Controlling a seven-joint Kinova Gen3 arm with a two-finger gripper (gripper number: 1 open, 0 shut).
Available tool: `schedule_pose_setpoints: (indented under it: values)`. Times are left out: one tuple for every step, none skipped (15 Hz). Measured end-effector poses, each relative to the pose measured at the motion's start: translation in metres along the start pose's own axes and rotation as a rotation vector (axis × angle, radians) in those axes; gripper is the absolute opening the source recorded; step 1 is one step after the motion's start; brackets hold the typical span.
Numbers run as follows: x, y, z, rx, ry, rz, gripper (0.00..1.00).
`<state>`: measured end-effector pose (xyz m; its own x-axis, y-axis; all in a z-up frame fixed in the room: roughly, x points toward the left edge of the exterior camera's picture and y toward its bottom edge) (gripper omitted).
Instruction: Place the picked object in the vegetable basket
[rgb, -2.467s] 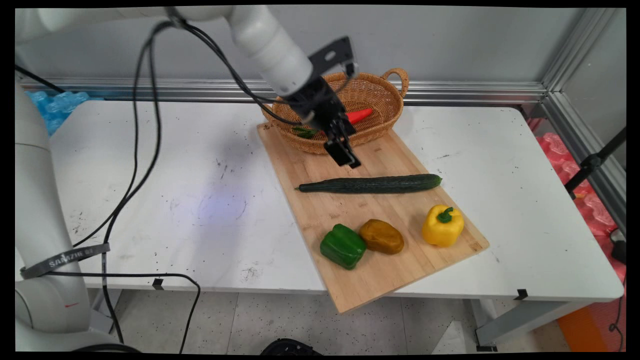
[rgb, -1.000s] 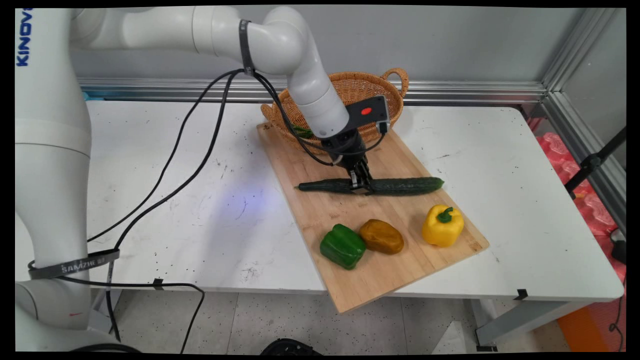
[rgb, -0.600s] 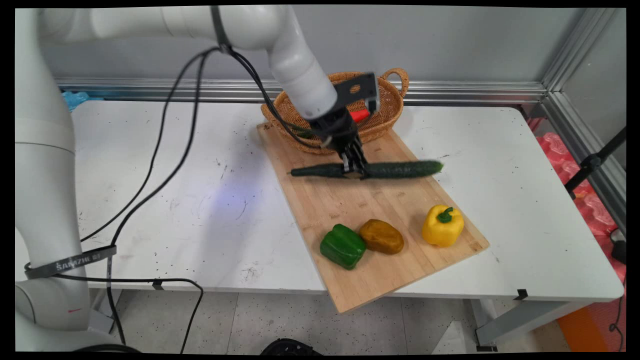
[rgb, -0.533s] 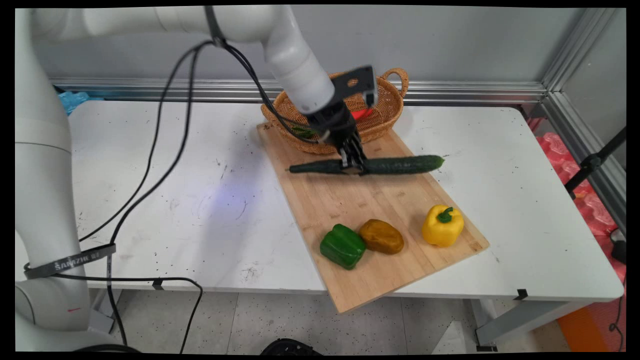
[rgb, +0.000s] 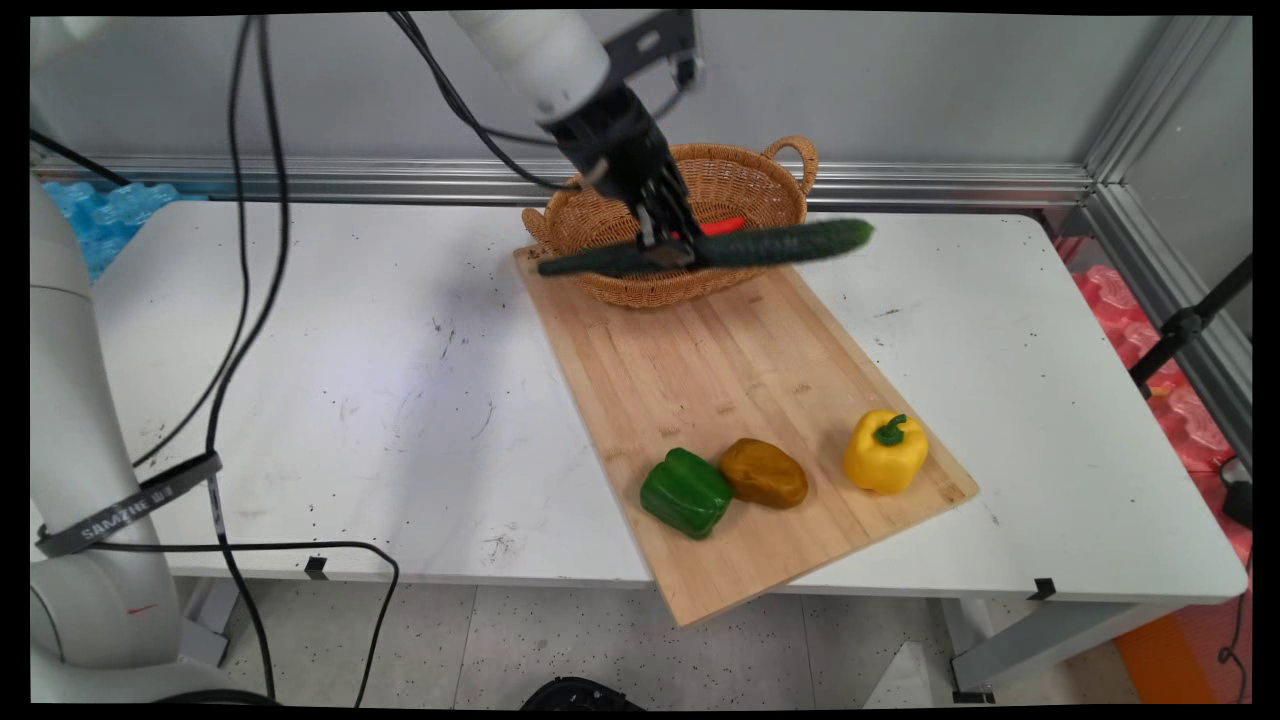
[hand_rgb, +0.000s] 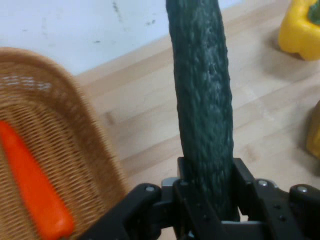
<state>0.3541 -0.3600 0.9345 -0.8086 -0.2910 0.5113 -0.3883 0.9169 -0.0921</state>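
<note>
Above the near rim of the wicker basket (rgb: 745, 175), my gripper (rgb: 668, 250) pinches a long dark cucumber (rgb: 780, 243) near its middle, both fingers pressed against its sides. It hangs almost level in the air, clear of the wooden cutting board (rgb: 720, 370), its thick end toward 3 o'clock and its thin end toward 9. Inside the basket lies an orange-red carrot (hand_rgb: 35, 187). At 6 o'clock from me, on the board's near end, sit a green bell pepper (rgb: 686, 492), a brown potato (rgb: 763, 472) touching it, and a yellow bell pepper (rgb: 884, 451) a little apart. Board and basket rest on the white table (rgb: 350, 380).
</note>
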Motion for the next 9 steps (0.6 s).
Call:
schedule_pose_setpoints:
  values:
    - [0.000, -0.004, -0.009, 0.009, -0.002, 0.002, 0.00]
    - [-0.001, -0.008, -0.015, 0.016, -0.005, 0.004, 0.00]
    - [-0.002, -0.015, -0.026, 0.031, -0.011, 0.008, 0.00]
    - [-0.004, -0.022, -0.035, 0.045, -0.017, 0.011, 0.00]
    - [-0.005, -0.027, -0.040, 0.054, -0.022, 0.015, 0.00]
    - [-0.007, -0.036, -0.047, 0.068, -0.030, 0.019, 0.00]
    - [-0.008, -0.041, -0.052, 0.078, -0.036, 0.023, 0.00]
    - [-0.010, -0.050, -0.058, 0.092, -0.044, 0.028, 0.00]
    - [-0.012, -0.061, -0.063, 0.109, -0.054, 0.032, 0.00]
